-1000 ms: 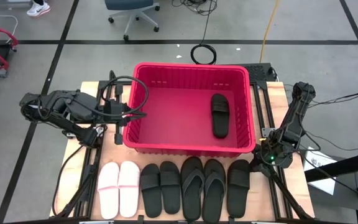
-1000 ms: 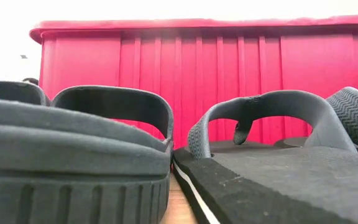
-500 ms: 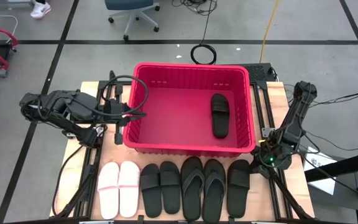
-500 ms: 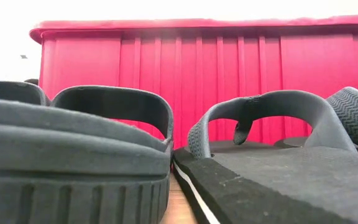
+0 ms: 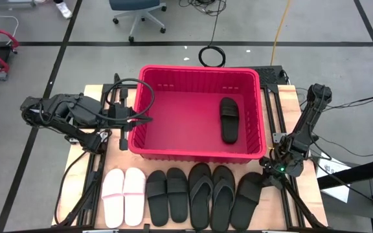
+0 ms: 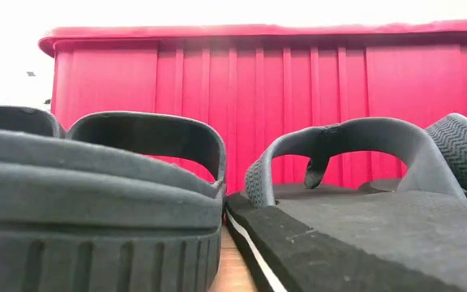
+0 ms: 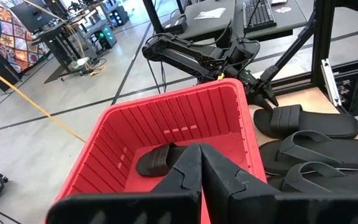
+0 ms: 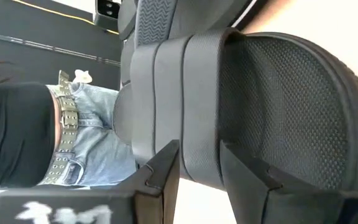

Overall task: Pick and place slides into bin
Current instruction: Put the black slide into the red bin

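Black wide-strap foam slide [image 5: 247, 198], rightmost in the row below the red ribbed plastic bin [image 5: 147, 133]: right gripper [image 5: 269, 176] part open at its strap. No grip yet. Left gripper [image 5: 127, 116] shut, empty, beside bin.

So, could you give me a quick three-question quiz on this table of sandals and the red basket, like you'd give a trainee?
1. True or false: the red basket is empty.
2. How many sandals are outside the basket?
3. What is the right end effector at? A: a pink sandal. B: the black sandal at the right end of the row. C: the basket's rim.

Key:
1. False: one black sandal inside.
2. Seven.
3. B: its fingers are at that sandal's strap, not yet closed.
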